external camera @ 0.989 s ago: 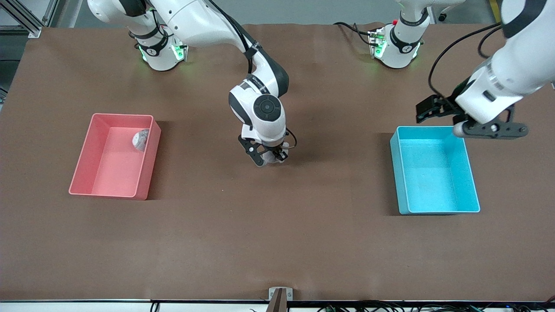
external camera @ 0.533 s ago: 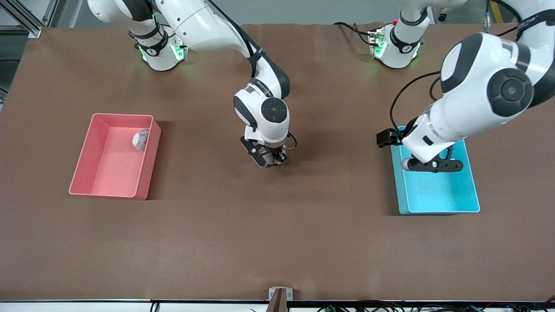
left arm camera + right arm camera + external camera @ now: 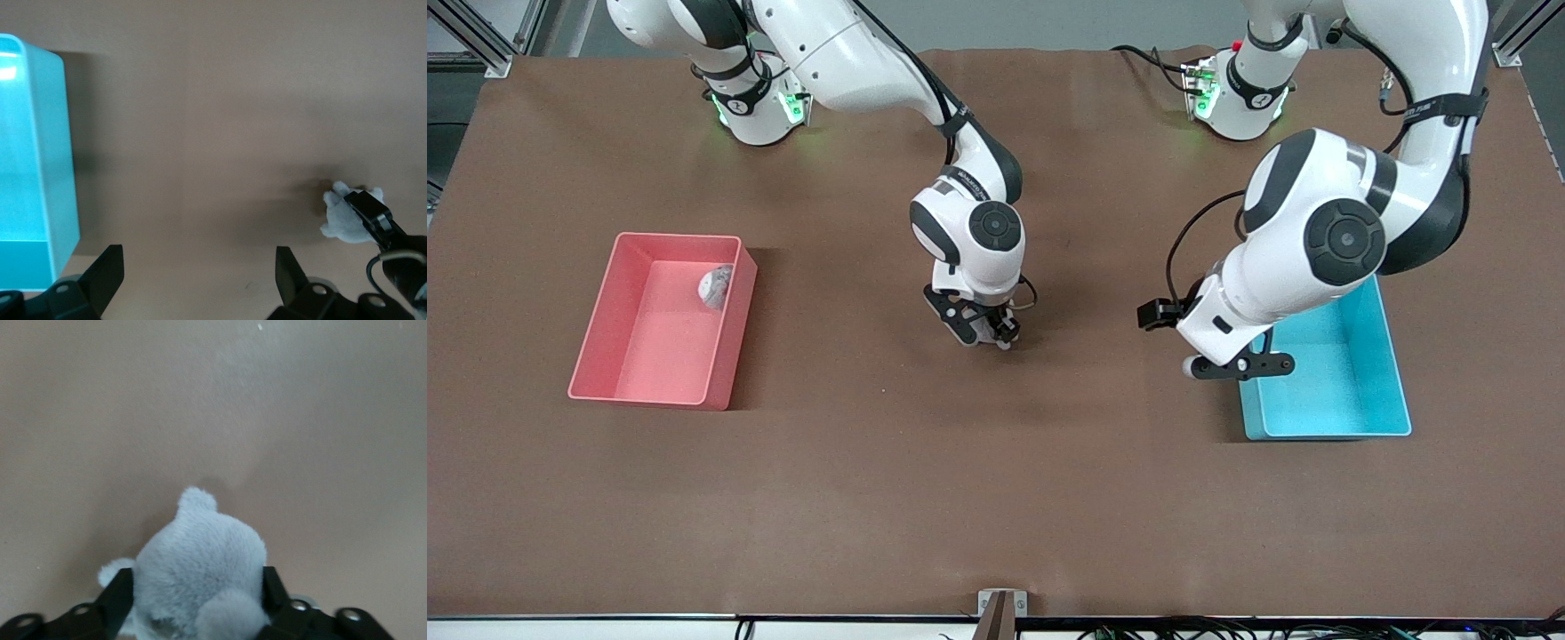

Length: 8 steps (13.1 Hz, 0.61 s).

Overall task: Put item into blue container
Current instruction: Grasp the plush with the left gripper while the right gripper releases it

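A small pale grey plush toy (image 3: pixel 200 567) rests on the brown table near its middle, also visible as the plush (image 3: pixel 991 331) under the right arm's hand. My right gripper (image 3: pixel 198 590) stands low over it, fingers spread wide and flanking its sides. The blue container (image 3: pixel 1398 391) sits toward the left arm's end of the table, with nothing visible inside. My left gripper (image 3: pixel 1236 366) hangs open and holds nothing, over the table just beside the container's wall (image 3: pixel 40 167) that faces the plush (image 3: pixel 340 217).
A pink bin (image 3: pixel 725 356) stands toward the right arm's end of the table, with another grey plush (image 3: pixel 714 286) inside against its wall. Both arm bases (image 3: pixel 758 111) stand along the table's edge farthest from the front camera.
The left arm swung from above the blue container's outer end across it toward the table's middle. The right gripper stayed over the plush and its fingers spread apart.
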### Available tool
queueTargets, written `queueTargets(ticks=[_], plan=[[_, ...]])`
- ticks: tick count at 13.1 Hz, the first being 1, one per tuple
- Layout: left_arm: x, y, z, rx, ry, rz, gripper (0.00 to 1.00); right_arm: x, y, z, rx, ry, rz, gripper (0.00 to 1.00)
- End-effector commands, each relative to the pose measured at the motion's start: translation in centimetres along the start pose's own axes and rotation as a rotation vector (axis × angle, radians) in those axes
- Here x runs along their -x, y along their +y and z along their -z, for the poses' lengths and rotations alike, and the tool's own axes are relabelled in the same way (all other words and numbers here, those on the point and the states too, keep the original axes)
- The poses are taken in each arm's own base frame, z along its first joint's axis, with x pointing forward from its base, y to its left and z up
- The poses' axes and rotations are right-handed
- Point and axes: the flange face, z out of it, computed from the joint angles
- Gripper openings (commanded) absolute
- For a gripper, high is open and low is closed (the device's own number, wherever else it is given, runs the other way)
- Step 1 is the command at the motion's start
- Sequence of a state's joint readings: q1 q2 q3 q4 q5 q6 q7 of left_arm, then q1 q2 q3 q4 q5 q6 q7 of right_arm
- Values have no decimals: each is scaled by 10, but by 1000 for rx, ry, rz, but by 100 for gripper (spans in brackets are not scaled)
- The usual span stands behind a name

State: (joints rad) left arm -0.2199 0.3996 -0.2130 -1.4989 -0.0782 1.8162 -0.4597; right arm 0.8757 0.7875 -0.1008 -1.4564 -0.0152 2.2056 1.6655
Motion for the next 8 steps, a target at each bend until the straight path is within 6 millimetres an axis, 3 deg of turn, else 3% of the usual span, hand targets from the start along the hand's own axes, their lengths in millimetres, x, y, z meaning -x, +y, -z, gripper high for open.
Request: queueTargets(ticks=[1,2,5,7,8], plan=[[-4,13,-7,22,20,33,100,-26,-4,16,-14,17,83,100],[-6,16,-11,26,29,43,100,-39,-2,26,-2,16,117,100],[-7,25,-20,35,43,53,100,-107,10,72,34,-11,229,100],[-6,29,-24,36,41,50,100,-154,29,95,78,-37,308,100],[0,41,-37,27,24,39,100,-180,45,104,91,-52,344,100]])
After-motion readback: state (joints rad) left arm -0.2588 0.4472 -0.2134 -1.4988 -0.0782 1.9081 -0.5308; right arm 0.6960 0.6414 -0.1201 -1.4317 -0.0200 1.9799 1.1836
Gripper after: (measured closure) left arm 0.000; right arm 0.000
